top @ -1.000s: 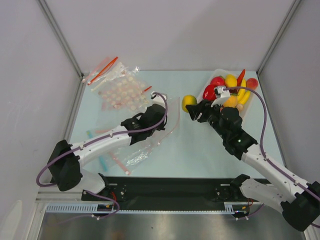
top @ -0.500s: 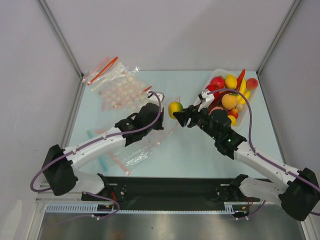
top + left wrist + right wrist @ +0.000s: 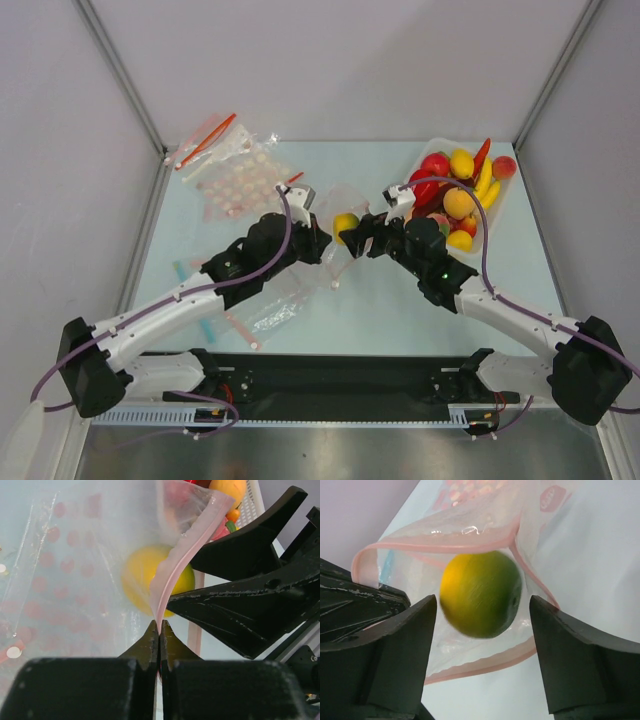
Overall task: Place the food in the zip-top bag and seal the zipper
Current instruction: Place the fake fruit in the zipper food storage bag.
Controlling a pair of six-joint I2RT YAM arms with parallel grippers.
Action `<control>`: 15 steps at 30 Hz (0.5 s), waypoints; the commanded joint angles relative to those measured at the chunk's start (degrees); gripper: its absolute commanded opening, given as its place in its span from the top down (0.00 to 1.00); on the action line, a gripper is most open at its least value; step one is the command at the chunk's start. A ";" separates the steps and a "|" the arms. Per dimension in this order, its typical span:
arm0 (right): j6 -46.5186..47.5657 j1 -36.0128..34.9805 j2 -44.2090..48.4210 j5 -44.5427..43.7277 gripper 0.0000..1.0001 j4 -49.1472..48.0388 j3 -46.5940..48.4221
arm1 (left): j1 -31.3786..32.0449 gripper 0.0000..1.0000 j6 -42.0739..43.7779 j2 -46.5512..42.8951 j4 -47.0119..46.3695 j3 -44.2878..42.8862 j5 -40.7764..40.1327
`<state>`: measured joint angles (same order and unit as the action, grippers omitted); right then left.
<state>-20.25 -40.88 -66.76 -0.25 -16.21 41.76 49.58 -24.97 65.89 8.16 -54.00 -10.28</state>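
Note:
The zip-top bag (image 3: 292, 292) lies at the table's centre, its mouth lifted toward the right. My left gripper (image 3: 320, 245) is shut on the bag's upper zipper strip (image 3: 165, 587) and holds it up (image 3: 159, 630). My right gripper (image 3: 352, 238) is open at the mouth. The green-yellow mango (image 3: 345, 222) sits between its spread fingers (image 3: 482, 600) without touching them; it is blurred, just inside the pink-edged mouth (image 3: 445, 545). The mango also shows through the plastic in the left wrist view (image 3: 142, 577). Red pepper (image 3: 435, 165), peaches (image 3: 458, 203) and other food lie in the tray.
The white tray (image 3: 490, 215) with the remaining toy food stands at the back right, behind my right arm. Clear bags printed with pale dots (image 3: 235, 182) and a loose orange-red strip (image 3: 205, 140) lie at the back left. Grey walls close in on three sides.
My right gripper carried the mango left from beside the tray to the bag mouth, and its jaws now stand clear of it. My left gripper moved up and lifted the bag's edge.

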 commanded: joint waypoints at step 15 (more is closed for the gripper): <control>-4.36 -0.25 -1.34 -15.83 0.41 12.16 7.98 | -0.54 1.00 -5.35 0.12 6.16 -2.25 -18.34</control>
<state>-22.81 -41.01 -65.21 -11.09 -9.13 45.25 49.41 -28.51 67.59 13.89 -54.13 -21.50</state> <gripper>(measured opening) 0.608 0.010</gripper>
